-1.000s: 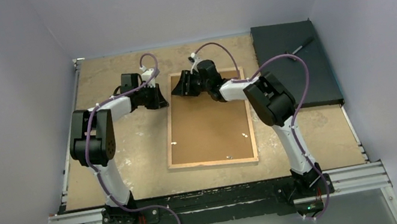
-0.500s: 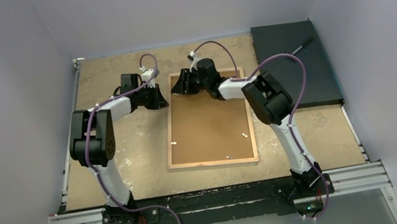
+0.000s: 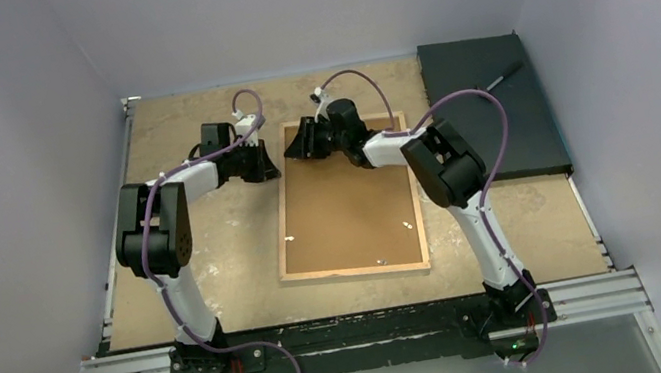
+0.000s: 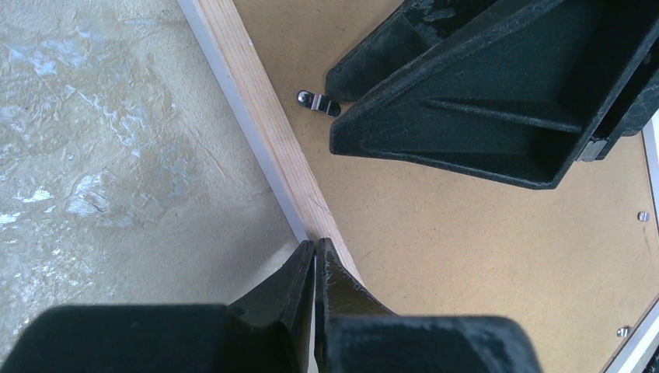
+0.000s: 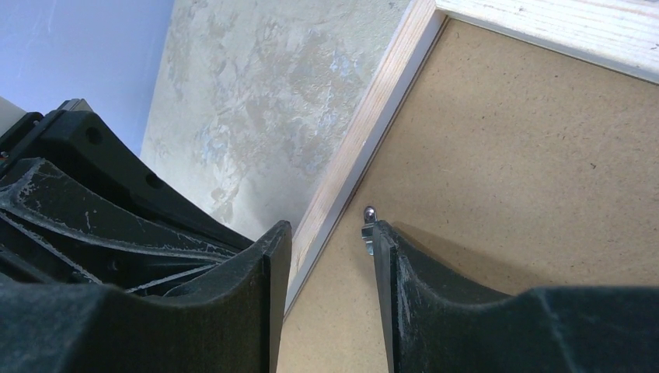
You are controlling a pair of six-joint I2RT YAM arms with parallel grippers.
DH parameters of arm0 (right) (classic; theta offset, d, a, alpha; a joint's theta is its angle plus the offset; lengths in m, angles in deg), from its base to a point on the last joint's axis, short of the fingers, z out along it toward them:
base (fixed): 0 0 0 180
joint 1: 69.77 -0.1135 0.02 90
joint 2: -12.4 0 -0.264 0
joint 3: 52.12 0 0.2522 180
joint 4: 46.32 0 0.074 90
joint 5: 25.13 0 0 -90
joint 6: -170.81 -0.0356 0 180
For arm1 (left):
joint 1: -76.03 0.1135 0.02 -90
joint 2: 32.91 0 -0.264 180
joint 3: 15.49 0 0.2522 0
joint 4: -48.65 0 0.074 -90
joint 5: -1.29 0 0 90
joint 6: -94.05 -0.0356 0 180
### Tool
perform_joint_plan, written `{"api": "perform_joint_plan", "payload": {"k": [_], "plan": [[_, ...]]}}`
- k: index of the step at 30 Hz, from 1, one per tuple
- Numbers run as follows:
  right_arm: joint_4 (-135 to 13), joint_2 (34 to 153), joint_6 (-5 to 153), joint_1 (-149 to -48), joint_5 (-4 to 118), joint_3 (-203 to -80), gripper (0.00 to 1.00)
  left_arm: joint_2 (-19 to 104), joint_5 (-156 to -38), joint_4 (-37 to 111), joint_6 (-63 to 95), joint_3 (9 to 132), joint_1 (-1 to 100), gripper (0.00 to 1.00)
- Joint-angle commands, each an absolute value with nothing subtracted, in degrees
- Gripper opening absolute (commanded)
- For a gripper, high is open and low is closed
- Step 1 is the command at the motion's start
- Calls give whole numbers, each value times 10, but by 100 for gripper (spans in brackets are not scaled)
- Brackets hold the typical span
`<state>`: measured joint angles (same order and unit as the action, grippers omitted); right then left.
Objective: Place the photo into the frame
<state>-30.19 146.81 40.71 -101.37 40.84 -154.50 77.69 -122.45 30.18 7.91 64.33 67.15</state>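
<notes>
Near edge: both arm bases; arms reach out over the tabletop (image 3: 217, 256).

Mid-tabletop: the frame (image 3: 356, 272) lies face down, with its light wood edges up. The brown backing board (image 3: 350, 203) sits inside it and looks flat. Small metal clips show on the board near the near-right corner (image 3: 408, 223).

Far end of the frame, left corner – both claws work here, close together.
- Left claw (image 4: 315, 247): jaws pressed together and holding nothing, with the tips on or just over the frame's left wooden edge.
- Right claw (image 5: 326, 233): jaws partway apart, just inside that same wooden edge. Both fingers are on the board side, one against a small retaining clip (image 5: 368, 229). No grip on anything that I can see.

Far right: black slab (image 3: 491, 109) with a dark pen-like thing (image 3: 502, 75) lying on it, well apart from the frame.

The photo is not seen in any view. It may lie under the board, but I cannot tell.

Progress, my reading: the work now is at the clips. If the photo is already under the board, only the fastening is left. If not, the clips must be turned, the board lifted out, the photo laid in and the back closed – nearly all of the task.
</notes>
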Motion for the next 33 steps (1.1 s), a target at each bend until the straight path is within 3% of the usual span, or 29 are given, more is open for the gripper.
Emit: {"api": "perform_joint_plan", "payload": {"k": [1,33], "plan": [[-301,1471,414,-1019,387,-1541,46,779,-1221,257,65,623,673,0],[-283,1499,367,-1030,380,-1556,46,783,-1223,259,60,616,674,0]]}}
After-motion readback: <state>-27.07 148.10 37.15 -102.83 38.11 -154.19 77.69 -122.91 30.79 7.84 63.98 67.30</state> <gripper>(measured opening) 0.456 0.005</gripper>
